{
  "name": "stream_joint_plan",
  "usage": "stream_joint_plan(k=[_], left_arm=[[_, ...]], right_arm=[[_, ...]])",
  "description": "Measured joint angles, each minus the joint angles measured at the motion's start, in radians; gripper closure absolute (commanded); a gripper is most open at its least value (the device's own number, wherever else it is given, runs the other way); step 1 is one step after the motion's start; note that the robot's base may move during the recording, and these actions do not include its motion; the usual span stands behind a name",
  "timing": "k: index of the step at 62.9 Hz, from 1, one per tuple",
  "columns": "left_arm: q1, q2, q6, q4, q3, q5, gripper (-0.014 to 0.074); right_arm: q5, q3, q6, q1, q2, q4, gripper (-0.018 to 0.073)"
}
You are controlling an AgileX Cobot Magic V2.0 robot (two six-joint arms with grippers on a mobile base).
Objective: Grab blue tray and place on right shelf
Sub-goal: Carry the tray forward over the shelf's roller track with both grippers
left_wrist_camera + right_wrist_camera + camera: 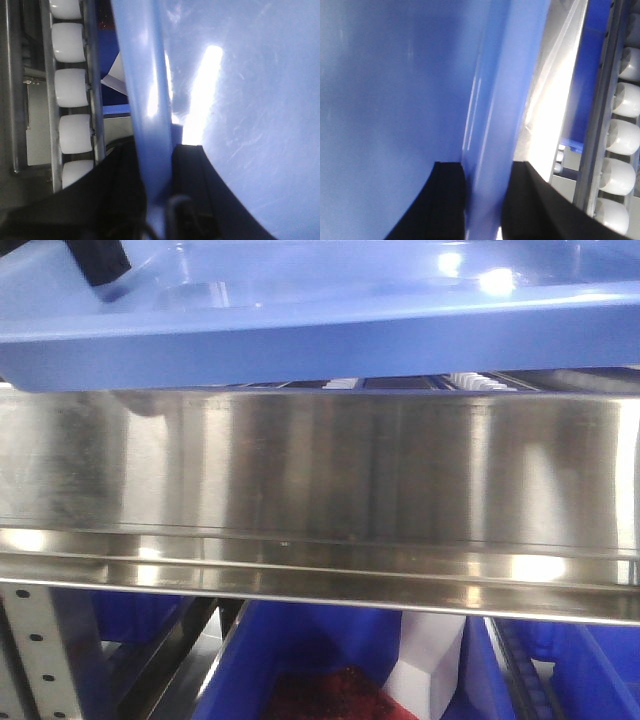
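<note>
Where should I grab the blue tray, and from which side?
Take the blue tray by its flared rim on opposite edges, one pincer coming in from each side. It is wide and shallow with a thin wall, so one finger inside and one outside clamps it, as the left pincer and right pincer do now.

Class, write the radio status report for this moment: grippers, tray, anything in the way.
Left gripper and right gripper shut on blue tray rim. Tray above right shelf front lip. White rollers beyond; no obstruction seen.
</note>
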Motion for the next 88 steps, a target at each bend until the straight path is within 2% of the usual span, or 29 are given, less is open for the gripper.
stream_joint_plan(k=[31, 39, 60, 88], left_arm=[[0.000, 0.000, 0.002, 0.000, 0.000, 0.000, 0.0645], [0.011, 0.014, 0.021, 0.004, -0.042, 0.011, 0.0645], [0.101, 0.233, 0.101, 0.027, -0.339, 0.041, 0.0645], [0.113, 0.399, 0.120, 0.080, -0.374, 0.039, 0.0632]], right_arm=[[-0.004, 0.000, 0.000, 0.000, 0.000, -0.002, 0.0502], [-0.004, -0.022, 0.000, 0.000, 0.000, -0.002, 0.0502], [0.010, -0.209, 0.000, -0.006, 0.143, -0.042, 0.0502], [0.012, -0.218, 0.002, -0.010, 0.344, -0.046, 0.0501]])
